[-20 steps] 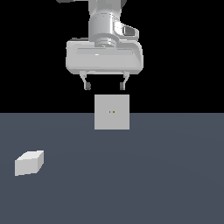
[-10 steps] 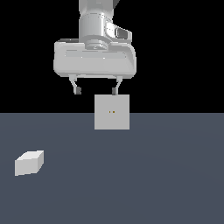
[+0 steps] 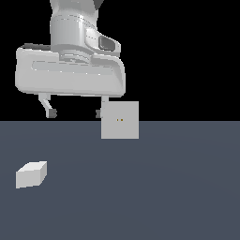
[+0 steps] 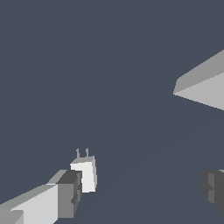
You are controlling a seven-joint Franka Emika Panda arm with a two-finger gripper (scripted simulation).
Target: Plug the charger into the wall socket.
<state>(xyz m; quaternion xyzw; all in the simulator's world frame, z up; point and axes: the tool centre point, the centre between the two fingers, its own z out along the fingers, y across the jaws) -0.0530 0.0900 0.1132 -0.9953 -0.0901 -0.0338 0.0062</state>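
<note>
The charger (image 3: 31, 174) is a small plain white block lying on the dark floor at the exterior view's left. In the wrist view it (image 4: 85, 173) shows two thin prongs and lies beside one fingertip (image 4: 69, 193). The wall socket (image 3: 120, 120) is an upright light-grey square panel with two tiny yellowish dots at its centre; an edge of it shows in the wrist view (image 4: 203, 85). My gripper (image 3: 75, 113) hangs open and empty high above the floor, to the left of the socket and above and right of the charger.
The dark grey floor (image 3: 164, 187) stretches across the lower half of the exterior view under a black background. No other objects show.
The gripper has moved toward the exterior view's left and closer to the camera, looming larger. The charger and socket have not moved.
</note>
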